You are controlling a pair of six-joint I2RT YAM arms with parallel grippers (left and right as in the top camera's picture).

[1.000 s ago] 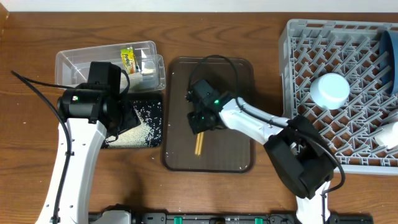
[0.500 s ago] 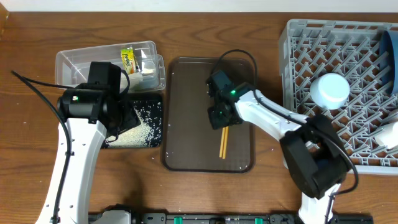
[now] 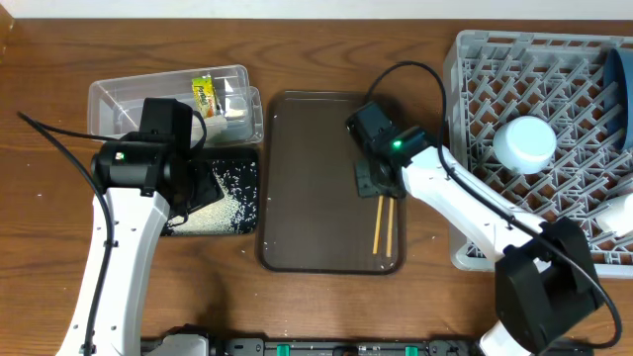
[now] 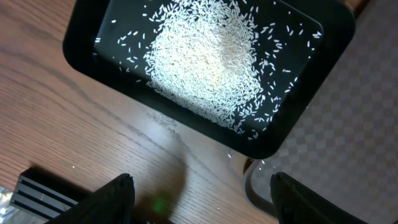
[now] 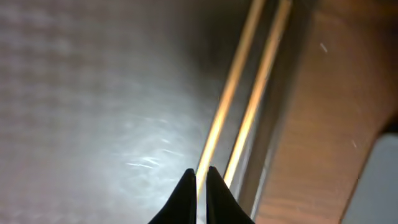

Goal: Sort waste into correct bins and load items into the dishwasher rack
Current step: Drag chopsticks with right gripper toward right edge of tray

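My right gripper (image 3: 376, 184) (image 5: 199, 177) is almost shut and empty above the wooden chopsticks (image 3: 384, 225) (image 5: 235, 84), which lie on the right side of the dark brown serving tray (image 3: 297, 148); one stick lies below the fingers, the other just to its right. My left gripper (image 3: 198, 188) (image 4: 199, 199) is open and empty above the black tray (image 3: 249, 188) (image 4: 81, 46), which holds white rice (image 4: 205, 56). The clear tub (image 3: 129, 94) holds the yellow-green wrapper (image 3: 204, 96) and white tissue (image 3: 235, 107). The grey rack (image 3: 475, 89) holds a white cup (image 3: 524, 143) and a dark-blue bowl (image 3: 621, 79).
A pale item (image 3: 618, 213) sits at the rack's right edge, partly cut off. The serving tray's right rim (image 5: 292, 124) runs just beside the chopsticks, with bare wood and the rack wall beyond it. A few rice grains lie on the table by the black tray.
My right gripper has moved right across the serving tray, from its middle to its right side, taking the chopsticks along. The left arm has not moved.
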